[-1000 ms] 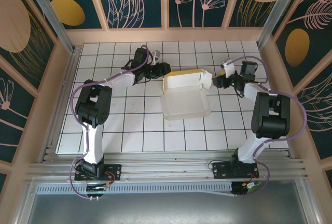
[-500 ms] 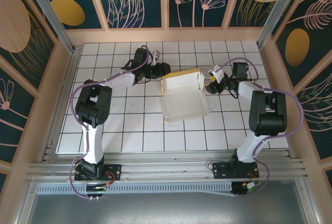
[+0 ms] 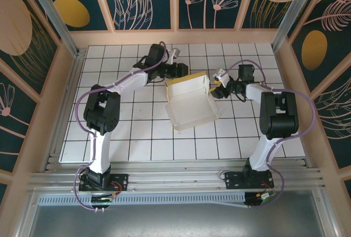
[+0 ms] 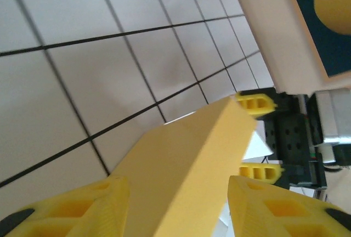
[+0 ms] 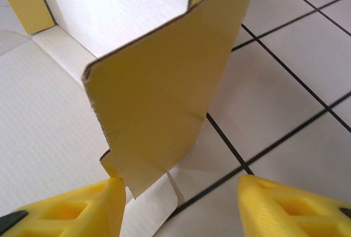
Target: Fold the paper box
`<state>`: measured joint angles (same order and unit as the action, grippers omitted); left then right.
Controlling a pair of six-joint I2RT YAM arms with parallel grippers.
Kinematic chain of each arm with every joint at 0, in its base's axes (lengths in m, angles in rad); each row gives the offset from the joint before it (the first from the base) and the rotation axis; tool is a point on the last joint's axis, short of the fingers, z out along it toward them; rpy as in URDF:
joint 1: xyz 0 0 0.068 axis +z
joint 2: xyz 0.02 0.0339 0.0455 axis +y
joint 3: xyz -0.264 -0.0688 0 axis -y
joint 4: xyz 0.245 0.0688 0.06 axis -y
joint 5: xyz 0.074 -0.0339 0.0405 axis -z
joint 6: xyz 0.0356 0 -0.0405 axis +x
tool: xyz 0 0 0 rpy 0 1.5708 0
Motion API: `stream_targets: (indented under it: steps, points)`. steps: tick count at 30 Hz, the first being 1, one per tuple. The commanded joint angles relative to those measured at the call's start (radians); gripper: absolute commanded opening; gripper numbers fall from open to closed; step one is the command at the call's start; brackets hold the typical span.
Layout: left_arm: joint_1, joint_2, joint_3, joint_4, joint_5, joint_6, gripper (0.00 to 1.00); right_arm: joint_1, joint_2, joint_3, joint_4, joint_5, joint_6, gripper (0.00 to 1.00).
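The pale-and-yellow thin card box blank (image 3: 189,102) sits mid white tiled surface (image 3: 137,138), with open tiles all round. My left fingers (image 4: 71,212) straddle its yellow end, released. My right fingers (image 5: 66,209) stand parted beside a raised yellow flap (image 5: 164,83), not clamping. Both pairs are cut off at the wrist views' lower edge.

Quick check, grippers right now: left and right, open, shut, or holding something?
Left gripper: open, fingers either side of a yellow wall of the paper box, not clamped.
Right gripper: open, fingers either side of the box's upright yellow flap, not clamped.
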<state>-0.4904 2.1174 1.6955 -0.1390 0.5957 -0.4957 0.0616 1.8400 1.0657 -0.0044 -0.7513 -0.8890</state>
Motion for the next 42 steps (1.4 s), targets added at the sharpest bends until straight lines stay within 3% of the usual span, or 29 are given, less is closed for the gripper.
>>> stream_targets:
  steps: [1,6,9,18,27,37,42]
  points:
    - [-0.016,0.079,0.053,-0.127,0.055,0.124,0.53,0.031,0.034,0.046,0.019,-0.018,-0.015,0.57]
    - [-0.032,0.152,0.16,-0.204,0.142,0.204,0.54,0.052,0.067,0.086,0.003,-0.02,-0.015,0.56]
    - [-0.036,0.162,0.152,-0.166,0.182,0.186,0.54,0.063,0.083,0.104,-0.003,-0.026,-0.012,0.55]
    - [-0.04,0.167,0.141,-0.172,0.153,0.194,0.54,0.094,0.124,0.156,0.046,0.092,0.087,0.59]
    - [-0.04,0.176,0.15,-0.166,0.15,0.175,0.53,0.108,0.136,0.144,0.145,0.049,0.209,0.37]
    - [-0.04,0.18,0.15,-0.168,0.134,0.174,0.53,0.12,0.153,0.168,0.184,0.046,0.15,0.39]
    - [-0.04,0.183,0.148,-0.164,0.14,0.176,0.5,0.121,0.201,0.249,0.089,0.021,0.049,0.49]
